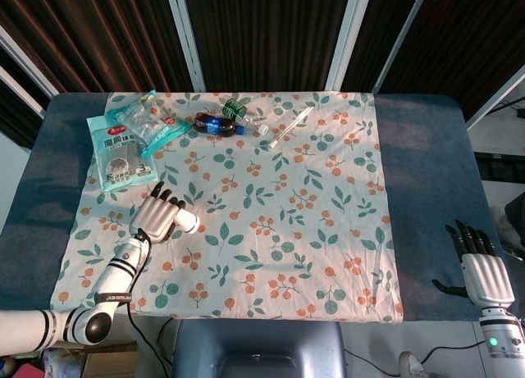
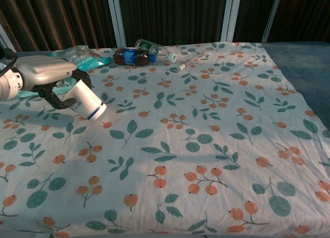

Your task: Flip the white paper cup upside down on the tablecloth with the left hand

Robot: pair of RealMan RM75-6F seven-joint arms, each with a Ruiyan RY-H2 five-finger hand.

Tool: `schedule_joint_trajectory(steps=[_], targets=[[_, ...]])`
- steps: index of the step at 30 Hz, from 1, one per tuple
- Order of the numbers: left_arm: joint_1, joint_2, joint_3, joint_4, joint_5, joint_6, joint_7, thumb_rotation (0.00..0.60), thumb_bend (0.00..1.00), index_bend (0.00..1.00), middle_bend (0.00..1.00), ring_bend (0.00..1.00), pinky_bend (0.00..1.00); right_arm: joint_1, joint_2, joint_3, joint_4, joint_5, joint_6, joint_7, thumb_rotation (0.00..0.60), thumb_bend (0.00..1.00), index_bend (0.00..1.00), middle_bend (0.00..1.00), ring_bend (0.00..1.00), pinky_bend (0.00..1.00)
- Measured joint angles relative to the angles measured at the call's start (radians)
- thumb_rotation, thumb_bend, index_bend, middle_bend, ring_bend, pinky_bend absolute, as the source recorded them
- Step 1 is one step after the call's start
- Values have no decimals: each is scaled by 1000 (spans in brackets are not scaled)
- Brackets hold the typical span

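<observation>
A matt white paper cup [image 2: 86, 101] with smooth walls; soft floral-print cloth tablecloth [image 1: 271, 230]; glossy crinkled plastic snack packets [image 1: 131, 140]; shiny clear plastic bottles [image 2: 135, 54] at the back.

Legible Chinese text on a snack packet.
</observation>
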Motion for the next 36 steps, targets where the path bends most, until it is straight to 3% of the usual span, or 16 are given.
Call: schedule_joint_trajectory(steps=[6,10,16,20,26,36], targets=[[120,-48,-32,135,243,13,-477,600,485,358,387,163,56,4,7,0,-10,1,-5,0,544,0,0,0,0,0],[200,-120,-47,295,405,60,-759,600,483,351,380,163,63,4,12,-3,-19,-3,-4,1,544,0,0,0,0,0],[282,-246,-61,541,547,120,-1007,600,475,341,370,162,65,4,19,-3,-31,-5,2,0,544,0,0,0,0,0],[305,-301,-61,635,589,114,-1066,600,471,260,313,138,58,3,24,-3,-39,-8,8,-2,544,0,0,0,0,0],[311,-326,-50,697,627,72,-1090,600,460,17,41,11,28,1,29,-3,-42,-4,10,0,544,0,0,0,0,0],[306,-291,-35,678,651,23,-1026,600,409,0,0,0,0,1,27,-5,-33,0,4,3,544,0,0,0,0,0]])
